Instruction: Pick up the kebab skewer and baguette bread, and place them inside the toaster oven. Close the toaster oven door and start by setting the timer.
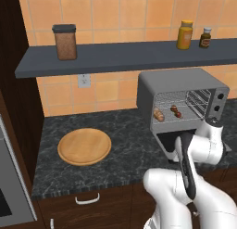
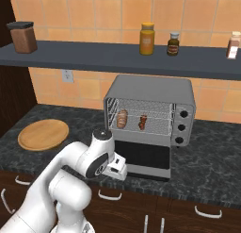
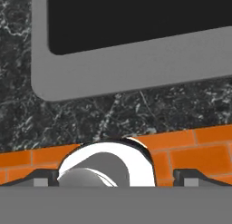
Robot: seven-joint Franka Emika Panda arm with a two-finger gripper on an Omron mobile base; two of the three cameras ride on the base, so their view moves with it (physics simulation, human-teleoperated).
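The grey toaster oven point(image 1: 180, 82) point(image 2: 150, 88) stands on the dark counter. Its door point(image 2: 143, 156) point(image 3: 136, 60) is folded down and open. On the wire rack inside lie the golden baguette bread point(image 1: 159, 114) point(image 2: 122, 119) on the left and the kebab skewer point(image 1: 176, 111) point(image 2: 143, 122) to its right. My gripper point(image 2: 116, 169) point(image 3: 116, 179) hangs over the counter's front edge, just in front of the door's left corner. It is open, its fingertips point(image 3: 43, 180) wide apart with nothing between them, and it touches nothing.
A round wooden board point(image 1: 84, 146) point(image 2: 43, 134) lies on the counter to the left. The toaster's knobs point(image 2: 182, 114) run down its right face. A shelf point(image 1: 115, 56) above carries a jar and bottles. A built-in oven point(image 1: 9, 186) stands at far left.
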